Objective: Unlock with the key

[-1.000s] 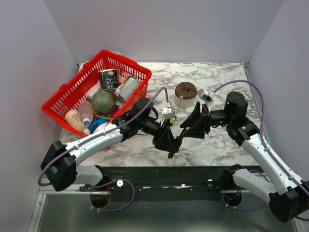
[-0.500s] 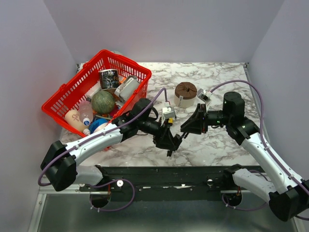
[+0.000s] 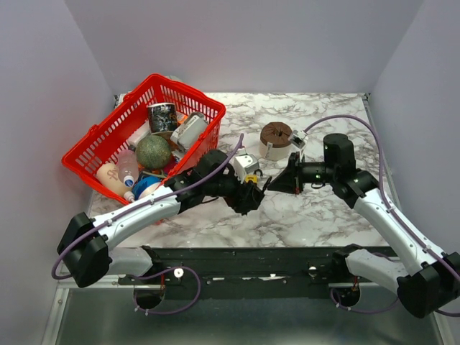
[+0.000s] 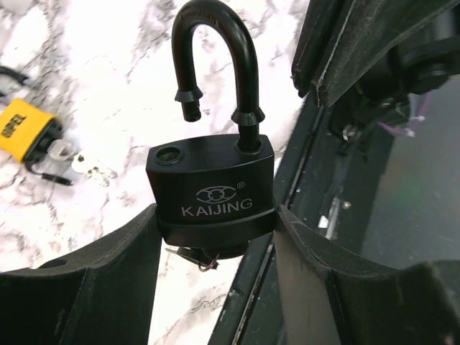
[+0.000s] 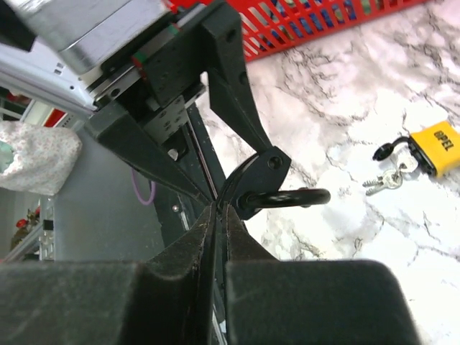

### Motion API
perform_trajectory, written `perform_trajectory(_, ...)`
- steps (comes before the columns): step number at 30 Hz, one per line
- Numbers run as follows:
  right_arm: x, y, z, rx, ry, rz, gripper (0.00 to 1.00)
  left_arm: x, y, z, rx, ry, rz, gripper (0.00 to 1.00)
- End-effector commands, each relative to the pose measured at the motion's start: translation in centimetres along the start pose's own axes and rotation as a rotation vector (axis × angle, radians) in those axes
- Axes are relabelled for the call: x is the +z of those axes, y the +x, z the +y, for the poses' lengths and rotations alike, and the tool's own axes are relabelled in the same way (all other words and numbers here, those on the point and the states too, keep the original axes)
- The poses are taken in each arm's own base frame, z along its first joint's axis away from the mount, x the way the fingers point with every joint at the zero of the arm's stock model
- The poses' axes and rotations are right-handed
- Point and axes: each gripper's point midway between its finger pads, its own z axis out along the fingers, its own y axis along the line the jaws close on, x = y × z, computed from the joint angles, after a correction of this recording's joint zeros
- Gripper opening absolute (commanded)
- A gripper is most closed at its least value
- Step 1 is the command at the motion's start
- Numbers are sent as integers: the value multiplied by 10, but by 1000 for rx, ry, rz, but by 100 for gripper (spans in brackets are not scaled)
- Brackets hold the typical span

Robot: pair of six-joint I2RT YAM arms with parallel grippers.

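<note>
My left gripper (image 3: 253,194) (image 4: 215,215) is shut on the body of a black padlock (image 4: 215,187) marked KAIJING. Its shackle (image 4: 215,43) stands raised, with one end out of its hole. The key (image 4: 195,257) with its small ring sticks out under the padlock's bottom, partly hidden. My right gripper (image 3: 272,185) (image 5: 219,207) hangs just right of the padlock (image 5: 262,171), jaws together with only a thin slit and nothing seen between them. In the left wrist view it shows at the top right, apart from the key.
A yellow padlock (image 4: 25,129) (image 5: 435,147) with its own keys (image 4: 90,169) lies on the marble table. A red basket (image 3: 100,140) full of objects stands at the back left. A brown roll (image 3: 276,136) sits behind the grippers. The table's black front rail (image 4: 316,187) runs under the grippers.
The right gripper's jaws have closed from partly open and the arm has shifted left. The left gripper has lowered and turned with the black padlock.
</note>
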Motion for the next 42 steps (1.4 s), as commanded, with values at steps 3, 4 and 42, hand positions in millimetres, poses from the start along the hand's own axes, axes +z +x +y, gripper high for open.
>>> perform_trajectory(3,3,-4,-11,60,66,4,10,-9,-29,12,78,-149,-100,0)
perform_trajectory(4,4,-4,-12,70,71,4,9,-9,-30,13,80,-154,-101,0)
perform_trajectory(42,-12,9,34,-55,-122,1,43,-26,-35,-49,206,145,-142,0)
